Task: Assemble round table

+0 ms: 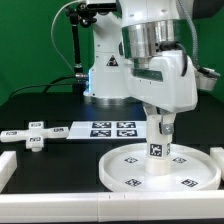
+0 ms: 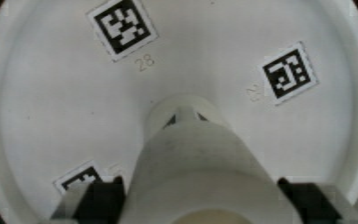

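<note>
The large rimmed round disc [image 1: 160, 168] lies flat on the black mat at the front, toward the exterior view's right, with tags on its face. The short thick cylinder [image 1: 157, 150] stands upright on the disc's middle. My gripper [image 1: 160, 128] is shut on the cylinder from above, a black finger [image 2: 91, 200] on each side of it. In the wrist view the cylinder [image 2: 197, 160] runs from my jaws down to the disc [image 2: 69, 90]. The small cross-shaped piece [image 1: 34, 134] lies on the mat at the exterior view's left.
The marker board [image 1: 105, 129] lies on the mat behind the disc. Plain white bars [image 1: 8, 170] edge the mat at the front left. The robot base [image 1: 108, 75] stands behind the marker board.
</note>
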Tool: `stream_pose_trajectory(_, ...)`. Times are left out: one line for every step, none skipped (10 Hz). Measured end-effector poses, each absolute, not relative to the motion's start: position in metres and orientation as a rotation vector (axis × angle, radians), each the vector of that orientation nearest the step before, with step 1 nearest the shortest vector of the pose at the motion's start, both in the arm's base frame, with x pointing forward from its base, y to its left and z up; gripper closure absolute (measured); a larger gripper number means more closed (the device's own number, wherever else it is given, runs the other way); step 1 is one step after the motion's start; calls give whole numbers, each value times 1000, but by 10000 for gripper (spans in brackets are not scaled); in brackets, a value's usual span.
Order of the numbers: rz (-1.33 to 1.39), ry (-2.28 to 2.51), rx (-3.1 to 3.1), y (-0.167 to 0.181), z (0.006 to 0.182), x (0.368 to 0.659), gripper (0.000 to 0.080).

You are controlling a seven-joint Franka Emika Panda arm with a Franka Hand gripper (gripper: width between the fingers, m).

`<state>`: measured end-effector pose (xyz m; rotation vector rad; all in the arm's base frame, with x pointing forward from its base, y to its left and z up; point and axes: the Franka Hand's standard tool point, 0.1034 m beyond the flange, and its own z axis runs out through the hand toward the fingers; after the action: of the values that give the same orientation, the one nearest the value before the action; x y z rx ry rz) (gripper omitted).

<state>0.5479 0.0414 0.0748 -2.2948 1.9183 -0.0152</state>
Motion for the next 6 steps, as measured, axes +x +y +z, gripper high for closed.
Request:
stream_pose_trajectory(-11,1943,-2270,41,75,548,389)
stream_pose_trajectory(-1,1990,-2222,42,75,548,389)
stream_pose_trajectory(-6,1949,-2258,42,75,548,389)
stream_pose_trajectory(-6,1931,-2273,42,74,548,294)
stream_pose_trajectory(-6,1929,-2275,42,74,548,177)
stream_pose_trajectory(-8,1772,-2413,43,75,549,177)
